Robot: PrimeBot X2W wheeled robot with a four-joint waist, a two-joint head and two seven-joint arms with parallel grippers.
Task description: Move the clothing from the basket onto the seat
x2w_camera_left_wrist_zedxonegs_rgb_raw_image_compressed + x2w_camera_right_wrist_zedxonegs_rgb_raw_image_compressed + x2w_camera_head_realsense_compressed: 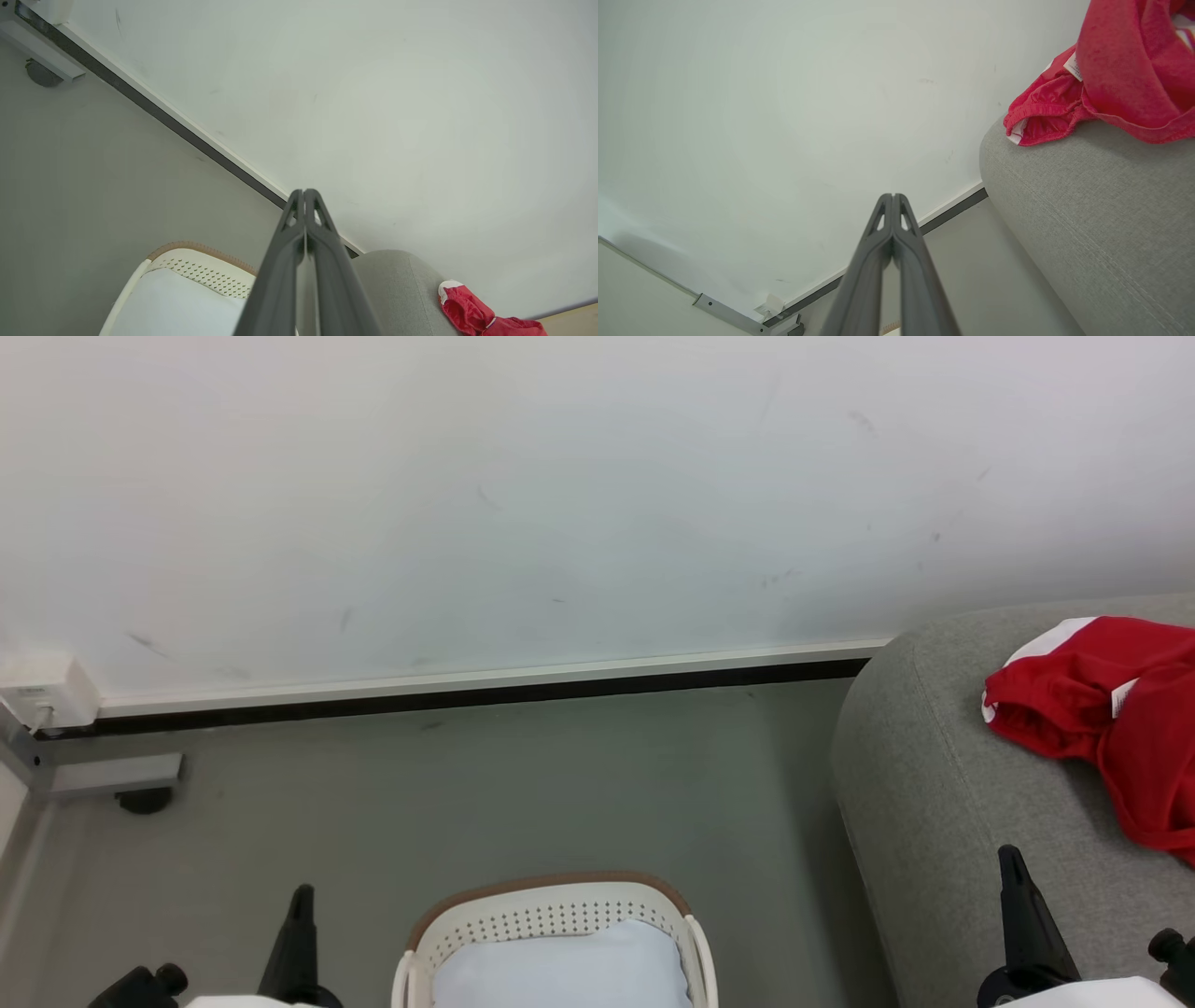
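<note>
Pale pad (pixel 560 971) in basket (pixel 551 915), head view

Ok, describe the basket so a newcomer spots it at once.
Start at the big grey sofa on the head view's right; on the floor to its left, at the bottom edge, stands the basket. It alone is cream-white perforated plastic with a brown rim, holding a pale pad.

The crumpled bright red fabric clothing (pixel 1074 709) carried white trim. The big woven-fabric seat (pixel 934 803) was plain light grey. The oval plastic basket (pixel 551 919) was cream-white, dotted with small holes, under a brown rim. The flat pad (pixel 560 971) inside was pale bluish-white.
</note>
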